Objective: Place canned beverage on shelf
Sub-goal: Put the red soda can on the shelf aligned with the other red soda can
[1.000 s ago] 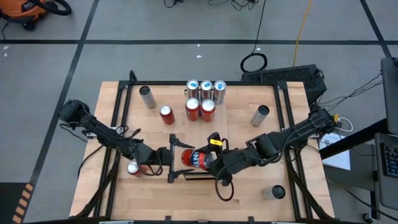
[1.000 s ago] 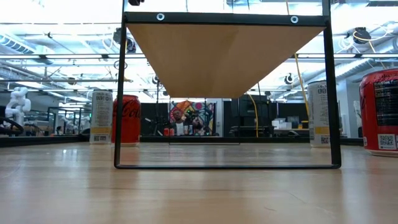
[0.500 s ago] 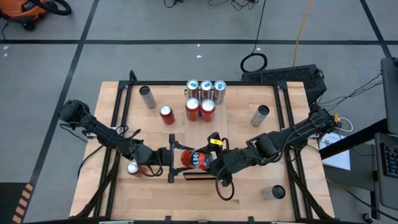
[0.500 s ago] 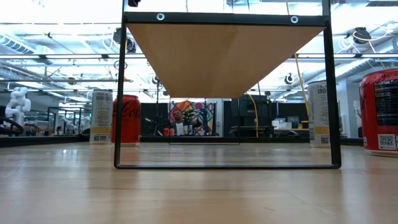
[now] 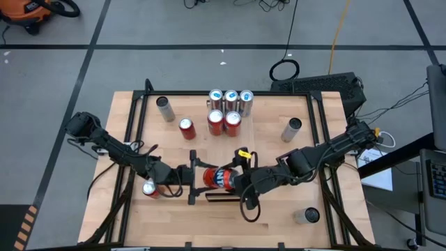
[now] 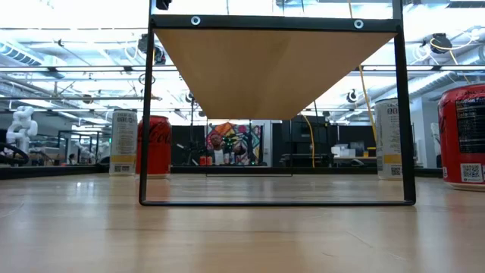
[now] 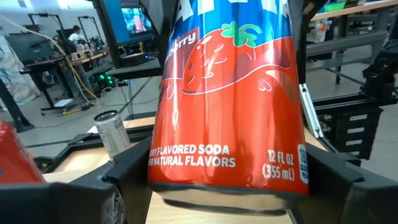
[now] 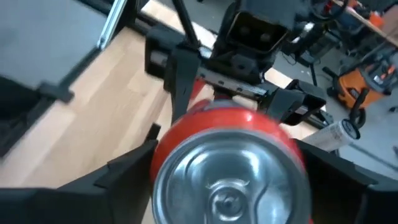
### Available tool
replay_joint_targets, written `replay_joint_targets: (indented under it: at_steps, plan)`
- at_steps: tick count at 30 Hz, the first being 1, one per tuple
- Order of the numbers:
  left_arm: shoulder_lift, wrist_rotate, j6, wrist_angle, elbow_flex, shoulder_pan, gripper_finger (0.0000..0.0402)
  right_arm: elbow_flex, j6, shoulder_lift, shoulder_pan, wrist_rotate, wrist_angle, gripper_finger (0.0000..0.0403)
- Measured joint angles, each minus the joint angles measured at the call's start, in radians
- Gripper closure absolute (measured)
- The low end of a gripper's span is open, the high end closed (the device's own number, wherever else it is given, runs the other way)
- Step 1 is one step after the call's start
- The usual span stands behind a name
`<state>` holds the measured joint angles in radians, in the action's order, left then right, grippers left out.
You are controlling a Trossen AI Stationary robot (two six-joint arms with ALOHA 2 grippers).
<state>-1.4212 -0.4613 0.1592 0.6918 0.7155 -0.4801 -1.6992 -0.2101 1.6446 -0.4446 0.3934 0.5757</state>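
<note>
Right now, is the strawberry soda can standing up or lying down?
Lying down. From above, the soda can shows its long side, sideways in the air between the left gripper and right gripper.

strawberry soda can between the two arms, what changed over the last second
Little changed. The strawberry soda can lies sideways between both tools as before. The right tool opened slightly, and the left tool narrowed around the can. The cans at the far edge and the shelf stayed put.

High view straight down; low view table-level; both wrist views close on strawberry can (image 7: 227,99).
</note>
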Motion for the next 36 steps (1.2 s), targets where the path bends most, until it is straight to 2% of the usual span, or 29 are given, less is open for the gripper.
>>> replay_joint_targets:
  at_steps: [8,11,16,20,24,29,32,36]
  plan:
    - [-0.001,0.001,0.004,0.007,-0.001,-0.003,0.011,-0.001,0.133,-0.005,0.0,0.003,0.055,0.0028]
    - [-0.001,0.001,0.013,0.01,-0.001,-0.013,0.011,-0.001,0.209,-0.018,0.0,0.006,0.111,0.0023]
    - [-0.001,0.005,0.056,0.058,-0.001,-0.034,0.011,-0.001,0.37,-0.04,0.0,0.101,0.287,0.0023]
    - [-0.001,-0.012,0.068,0.118,-0.001,-0.04,0.011,0.015,0.479,-0.039,-0.011,0.109,0.358,0.0023]
    - [-0.001,-0.031,0.068,0.168,-0.001,-0.038,0.011,0.167,0.496,-0.058,-0.051,0.18,0.148,0.0023]
    - [-0.001,-0.041,0.102,0.216,-0.001,-0.045,0.011,0.38,0.401,-0.093,-0.078,0.261,-0.287,0.0023]
    - [-0.001,-0.057,0.141,0.251,-0.001,-0.045,0.011,0.448,0.284,-0.098,-0.079,0.264,-0.543,0.0023]
    - [0.0,-0.135,0.205,0.284,-0.001,-0.044,0.011,0.478,0.15,-0.099,-0.068,0.263,-0.693,0.0023]
